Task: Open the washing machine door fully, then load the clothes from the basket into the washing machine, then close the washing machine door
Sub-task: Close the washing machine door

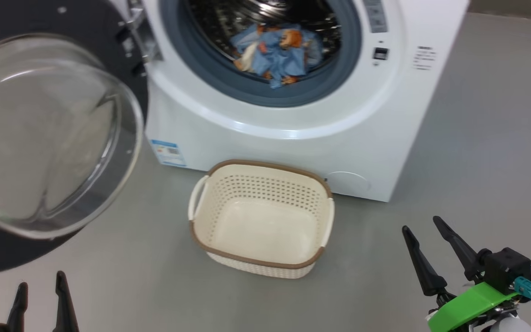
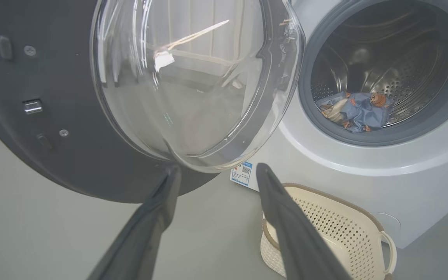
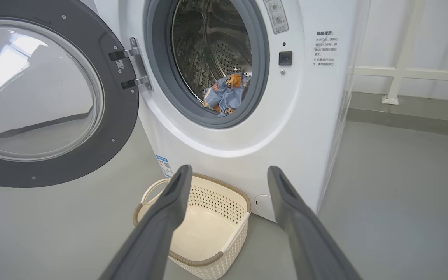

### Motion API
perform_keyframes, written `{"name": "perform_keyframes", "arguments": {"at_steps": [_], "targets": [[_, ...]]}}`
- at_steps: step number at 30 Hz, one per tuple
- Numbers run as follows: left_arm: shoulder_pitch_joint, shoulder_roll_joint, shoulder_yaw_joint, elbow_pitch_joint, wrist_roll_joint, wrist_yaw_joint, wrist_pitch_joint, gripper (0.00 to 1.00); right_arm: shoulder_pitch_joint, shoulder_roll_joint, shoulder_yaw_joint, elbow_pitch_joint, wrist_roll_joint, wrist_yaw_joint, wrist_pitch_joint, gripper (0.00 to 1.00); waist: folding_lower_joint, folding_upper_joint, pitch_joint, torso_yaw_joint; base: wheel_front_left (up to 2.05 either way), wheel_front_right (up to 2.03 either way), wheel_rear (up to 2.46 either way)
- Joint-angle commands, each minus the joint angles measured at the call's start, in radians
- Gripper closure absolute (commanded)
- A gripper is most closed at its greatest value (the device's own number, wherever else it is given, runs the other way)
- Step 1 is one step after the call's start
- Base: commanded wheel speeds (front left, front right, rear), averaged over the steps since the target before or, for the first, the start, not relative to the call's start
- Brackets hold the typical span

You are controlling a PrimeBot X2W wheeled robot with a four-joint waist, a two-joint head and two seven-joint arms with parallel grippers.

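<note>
inside the steel drum (image 2: 403, 70) of the washing machine (image 1: 293, 152), low at the front just behind the grey gasket (image 1: 265, 97), lie the clothes (image 1: 277, 53), a crumpled blue bundle with orange faces. the washing machine door (image 1: 49, 138) hangs swung out to the left, its glass bowl bulging toward the near side. on the floor (image 1: 477, 161), close against the machine's front below the opening, perhaps touching it, though the angle leaves that unclear, stands the basket (image 1: 265, 164), upright, its cream bottom bare. the left gripper (image 1: 41, 279) hovers at the near left below the door, jaws spread wide, holding nothing. the right gripper (image 1: 421, 223) hovers at the near right, well apart from the basket, jaws spread and empty.
</note>
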Motion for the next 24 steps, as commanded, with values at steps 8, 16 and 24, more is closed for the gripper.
{"name": "perform_keyframes", "arguments": {"at_steps": [8, 16, 24], "targets": [[-0.003, 0.012, 0.01, -0.016, -0.007, 0.024, -0.006, 0.0, -0.043, -0.024, 0.061, -0.005, 0.012, 0.002, -0.005, 0.0, 0.0, 0.0, -0.007, 0.187, 0.0, 0.0, 0.0], [0.011, 0.012, 0.009, -0.018, -0.015, 0.029, -0.006, 0.0, -0.056, -0.025, 0.083, -0.001, 0.014, 0.002, -0.005, 0.0, 0.0, 0.0, -0.012, 0.225, 0.0, 0.0, 0.0], [0.021, 0.012, -0.002, -0.026, -0.028, 0.042, -0.006, 0.0, -0.055, -0.027, 0.092, 0.003, 0.018, 0.002, -0.005, 0.0, 0.0, 0.0, -0.018, 0.243, 0.0, 0.0, 0.0]]}}
